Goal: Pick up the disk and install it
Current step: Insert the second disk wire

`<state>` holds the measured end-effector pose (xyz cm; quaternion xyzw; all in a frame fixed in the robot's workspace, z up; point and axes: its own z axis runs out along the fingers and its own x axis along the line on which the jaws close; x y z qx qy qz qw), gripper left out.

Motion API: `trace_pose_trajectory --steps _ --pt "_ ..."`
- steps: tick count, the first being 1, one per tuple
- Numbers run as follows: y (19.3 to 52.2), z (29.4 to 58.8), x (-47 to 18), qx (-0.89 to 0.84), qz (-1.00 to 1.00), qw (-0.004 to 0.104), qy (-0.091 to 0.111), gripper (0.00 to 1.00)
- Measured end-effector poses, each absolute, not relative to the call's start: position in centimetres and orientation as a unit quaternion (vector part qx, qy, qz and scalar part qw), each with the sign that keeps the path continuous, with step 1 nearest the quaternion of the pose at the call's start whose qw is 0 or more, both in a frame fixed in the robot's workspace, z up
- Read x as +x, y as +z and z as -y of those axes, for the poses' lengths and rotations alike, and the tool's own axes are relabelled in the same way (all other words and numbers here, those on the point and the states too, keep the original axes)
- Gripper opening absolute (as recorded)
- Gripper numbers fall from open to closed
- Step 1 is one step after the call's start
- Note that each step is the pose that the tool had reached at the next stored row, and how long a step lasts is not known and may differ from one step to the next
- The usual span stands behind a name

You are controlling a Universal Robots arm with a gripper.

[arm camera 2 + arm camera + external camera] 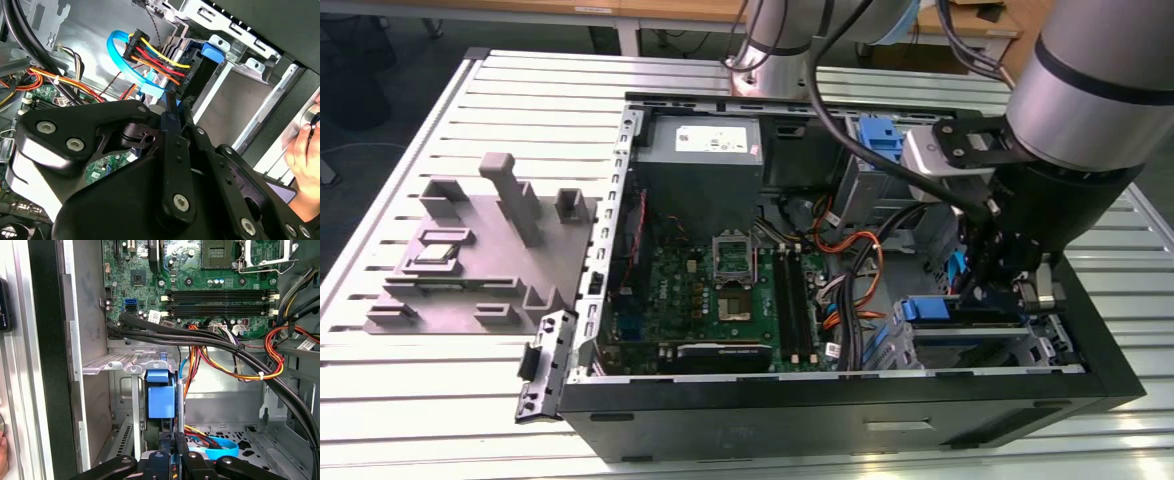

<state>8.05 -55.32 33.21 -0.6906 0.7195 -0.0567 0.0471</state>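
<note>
**Disk held edge-on at the drive cage**

The tool point(173, 440) has its jaws drawn close together on the thin edge of the disk point(161, 395), with blue carrier showing beyond the fingers point(176, 131) in both wrist views. In the exterior view the disk point(934, 310) sits at the drive cage point(974, 345), in the near corner of the open computer case point(854, 420) on the exterior view's right. The case lies on the slatted surface point(520, 100).

The disk looks rigid and fairly dense for its size, a metal body in a plastic frame. The frame probably flexes a little, so a hold across the stiff long edges seems safer than one on the blue tabs. The smooth metal and plastic faces could slip under a light pinch. It is likely sensitive to knocks and to twisting in the cage rails. Bundled cables point(225, 355) run just beside the cage and could snag the carrier.
</note>
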Motion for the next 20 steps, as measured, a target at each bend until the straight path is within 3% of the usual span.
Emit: trace_pose_trajectory --steps 20 --pt "32.72 55.34 8.09 -0.691 -0.719 0.047 -0.056 0.17"
